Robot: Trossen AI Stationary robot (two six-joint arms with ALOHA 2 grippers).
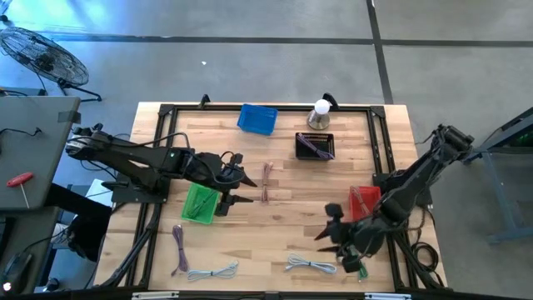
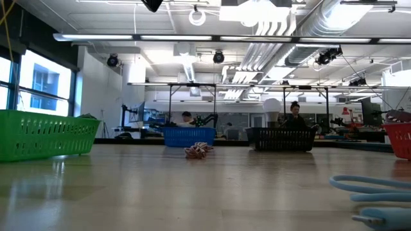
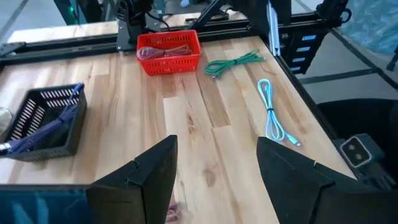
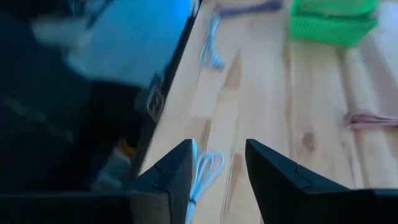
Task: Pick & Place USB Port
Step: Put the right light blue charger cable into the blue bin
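Note:
Several USB cables lie flat on the wooden table. A pinkish cable [image 1: 266, 182] lies mid-table, just off my left gripper [image 1: 244, 187], which hovers open beside the green basket [image 1: 200, 202]. My right gripper [image 1: 326, 229] hangs open over the near right part of the table, above a pale blue cable [image 1: 310, 265]; that cable [image 4: 202, 174] shows between its fingers in the right wrist view. A green cable [image 3: 233, 63] lies by the red basket [image 1: 364, 202]. A purple cable [image 1: 177, 248] and another pale cable [image 1: 212, 271] lie near the left front.
A blue basket [image 1: 257, 118] and a black basket [image 1: 315, 146] holding a purple cable stand at the far side, next to a small lamp-like object [image 1: 320, 112]. A black frame rail [image 1: 158, 158] borders the table. Bare wood lies between the two grippers.

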